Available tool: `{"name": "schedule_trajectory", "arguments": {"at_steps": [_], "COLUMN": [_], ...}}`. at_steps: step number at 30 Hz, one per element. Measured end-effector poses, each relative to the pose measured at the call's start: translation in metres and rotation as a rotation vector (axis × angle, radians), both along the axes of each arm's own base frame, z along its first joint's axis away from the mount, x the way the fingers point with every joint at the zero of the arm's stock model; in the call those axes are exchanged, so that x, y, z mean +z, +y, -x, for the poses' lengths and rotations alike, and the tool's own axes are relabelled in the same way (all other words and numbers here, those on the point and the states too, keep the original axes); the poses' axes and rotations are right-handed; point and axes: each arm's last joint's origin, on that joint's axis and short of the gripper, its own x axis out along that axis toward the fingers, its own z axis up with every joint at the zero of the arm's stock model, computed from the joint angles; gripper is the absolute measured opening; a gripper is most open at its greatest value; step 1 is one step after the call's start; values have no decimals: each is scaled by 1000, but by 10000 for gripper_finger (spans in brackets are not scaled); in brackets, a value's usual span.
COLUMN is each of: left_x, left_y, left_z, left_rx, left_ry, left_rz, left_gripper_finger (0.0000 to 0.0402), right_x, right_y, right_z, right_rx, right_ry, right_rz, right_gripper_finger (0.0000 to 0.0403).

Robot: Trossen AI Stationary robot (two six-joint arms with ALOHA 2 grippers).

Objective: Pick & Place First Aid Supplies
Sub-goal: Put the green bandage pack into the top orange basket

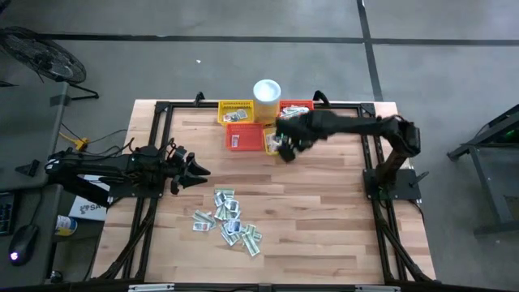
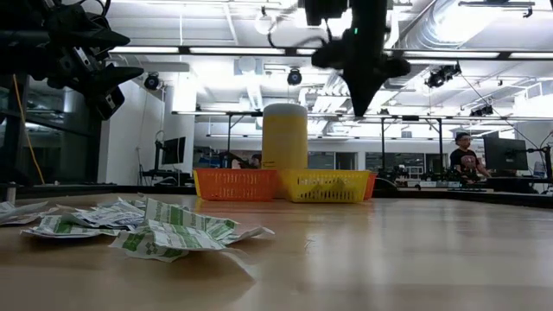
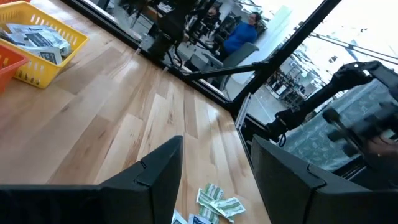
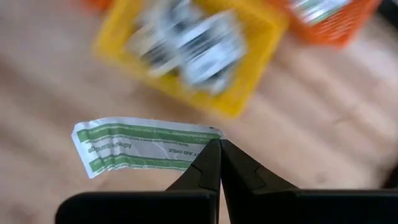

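Note:
A pile of first aid supplies (image 1: 231, 223), white and green sachets, lies on the wooden table near its front; the low view shows the pile (image 2: 147, 229) too. My right gripper (image 1: 285, 152) hangs over the baskets at the back, shut on one green-and-white sachet (image 4: 143, 152). Just beyond that sachet a yellow basket (image 4: 193, 50) holds more sachets. My left gripper (image 1: 195, 170) waits open at the table's left, level, with nothing between its fingers (image 3: 161, 168). My right gripper pinches the sachet by one short end (image 4: 208, 134), right at the tips of its two fingers. The fingers come from above, pointing steeply down. The sachet sticks out flat to one side of the fingertips, lifted clear of the table.
Several small baskets stand at the back: yellow (image 1: 235, 112), red-orange (image 1: 296, 108), orange (image 1: 242, 138) and a second yellow (image 1: 272, 139). A big yellow tub with a white lid (image 1: 267, 91) stands between the far two. Bare wood lies between the baskets and the pile.

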Motion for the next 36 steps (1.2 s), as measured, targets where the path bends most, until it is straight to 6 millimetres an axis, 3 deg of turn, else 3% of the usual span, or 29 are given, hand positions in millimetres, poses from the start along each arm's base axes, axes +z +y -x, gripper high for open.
{"name": "schedule_trajectory", "arguments": {"at_steps": [6,13,17,22,28,31,36], "left_x": [0,0,0,0,0,0,0], "left_y": [0,0,0,0,0,0,0], "left_z": [0,0,0,0,0,0,0], "left_rx": [0,0,0,0,0,0,0], "left_ry": [0,0,0,0,0,0,0], "left_rz": [0,0,0,0,0,0,0], "left_gripper_finger": [191,191,191,191,191,191,191], "right_x": [1,3,3,6,-4,-17,-45], "right_y": [-74,-134,-162,-188,-206,-215,-226], "right_z": [22,41,59,73,66,60,52], "right_rx": [-64,118,259,485,680,643,417], "right_ry": [29,-37,21,40,-55,-67,-55], "right_rz": [60,93,144,224,260,259,198], "right_gripper_finger": [0,0,0,0,0,0,0]}}
